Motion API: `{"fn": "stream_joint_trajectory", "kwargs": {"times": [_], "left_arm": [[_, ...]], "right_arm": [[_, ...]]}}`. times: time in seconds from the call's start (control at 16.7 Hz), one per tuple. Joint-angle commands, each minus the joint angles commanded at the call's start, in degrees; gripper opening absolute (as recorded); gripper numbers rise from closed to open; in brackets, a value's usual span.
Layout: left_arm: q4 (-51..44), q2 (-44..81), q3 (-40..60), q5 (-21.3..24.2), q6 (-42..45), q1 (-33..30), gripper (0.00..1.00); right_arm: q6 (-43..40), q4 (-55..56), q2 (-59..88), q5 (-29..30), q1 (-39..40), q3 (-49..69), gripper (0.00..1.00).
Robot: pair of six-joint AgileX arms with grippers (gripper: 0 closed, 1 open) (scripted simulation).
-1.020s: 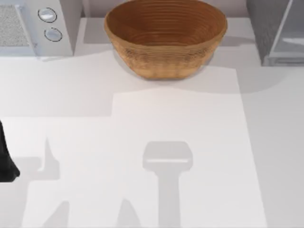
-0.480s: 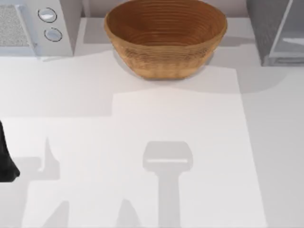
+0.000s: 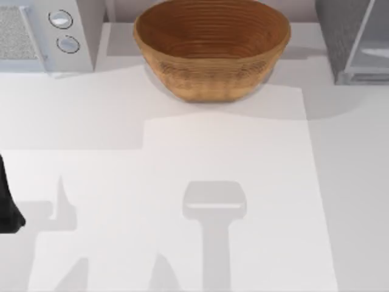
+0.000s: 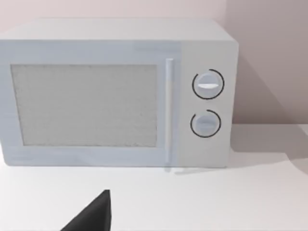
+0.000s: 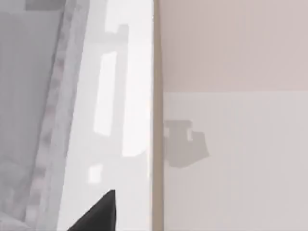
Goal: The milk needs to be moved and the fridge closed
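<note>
A: What's on the counter [image 3: 182,158], counted out?

B: One wicker bowl [image 3: 211,45] at the far middle, one light-grey box with two round knobs [image 3: 45,33] at the far left, and one fridge [image 3: 355,39] at the far right.

A: How does the fridge look?

B: Dark-grey speckled cabinet, with a pale-framed, glassy light-grey door. In the right wrist view the door [image 5: 115,120] runs close in front of the camera, its pale frame beside the speckled wall.

A: And the arms?

B: A dark part of the left arm [image 3: 7,201] sits at the near left edge of the counter; its wrist camera faces the knobbed box [image 4: 115,94]. One dark fingertip of the left end effector [image 4: 94,214] shows there, and one of the right end effector [image 5: 98,214] by the fridge door. Whether either end effector is apart or together, I cannot tell.
</note>
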Motion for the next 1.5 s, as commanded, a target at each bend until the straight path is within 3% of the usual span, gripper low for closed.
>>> {"fn": "stream_joint_trajectory", "kwargs": {"times": [0.24,0.42,1.02,1.5], "left_arm": [[0.0,0.0,0.0,0.0,0.0,0.0,1.0],[0.0,0.0,0.0,0.0,0.0,0.0,1.0],[0.0,0.0,0.0,0.0,0.0,0.0,1.0],[0.0,0.0,0.0,0.0,0.0,0.0,1.0]], "right_arm": [[19.63,16.66,-0.29,3.04,11.42,0.25,1.0],[28.05,24.63,-0.62,5.93,19.24,0.29,1.0],[32.78,28.6,-1.16,7.9,23.48,-1.56,1.0],[47.99,36.38,-5.65,25.73,46.55,-8.82,1.0]]}}
